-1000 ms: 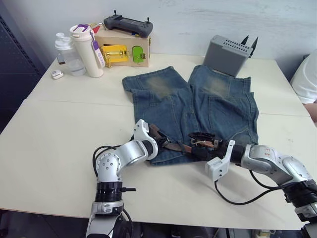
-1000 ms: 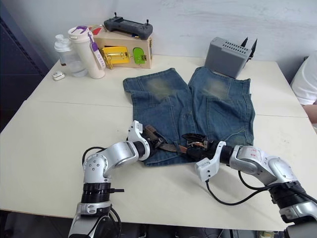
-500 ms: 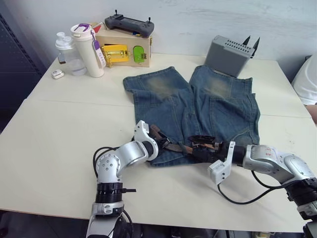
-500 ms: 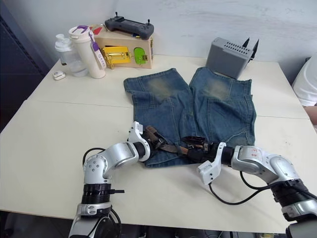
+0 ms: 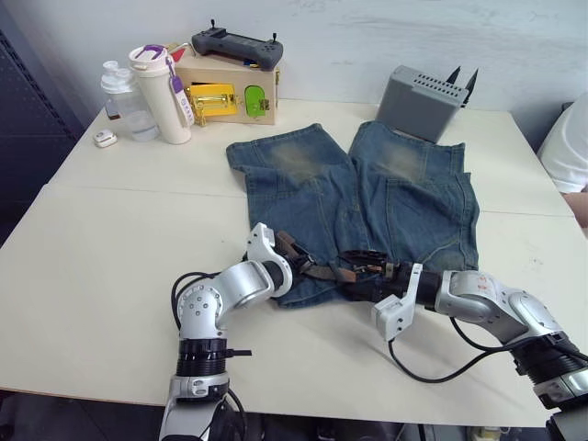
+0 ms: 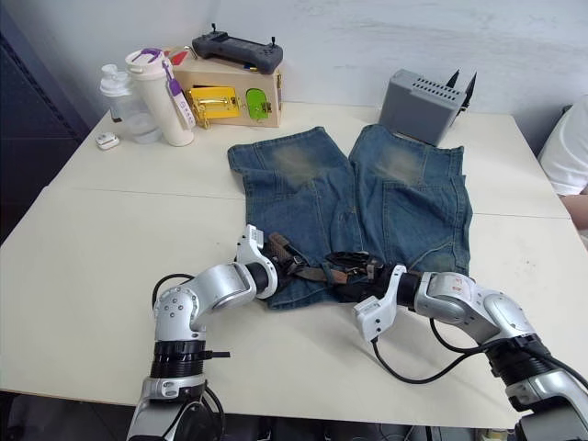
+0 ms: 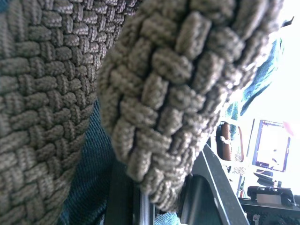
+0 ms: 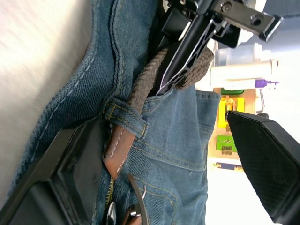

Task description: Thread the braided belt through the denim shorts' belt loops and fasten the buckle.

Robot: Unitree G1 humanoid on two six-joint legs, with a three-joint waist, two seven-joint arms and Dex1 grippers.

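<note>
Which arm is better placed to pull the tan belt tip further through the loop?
Right. The tan tip of the braided belt pokes out of a belt loop, beside one finger of the open right gripper. The left gripper is clamped on the belt behind that loop.

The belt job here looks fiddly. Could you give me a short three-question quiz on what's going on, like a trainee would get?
1. True or false: the tan tip of the braided belt has passed under a belt loop on the denim shorts.
2. What lies on top of the wooden box? A) a black controller B) a buckle C) a shoe
3. Fill in: the ___ gripper clamps the belt.

Key: 1 true; 2 A; 3 left gripper.
</note>
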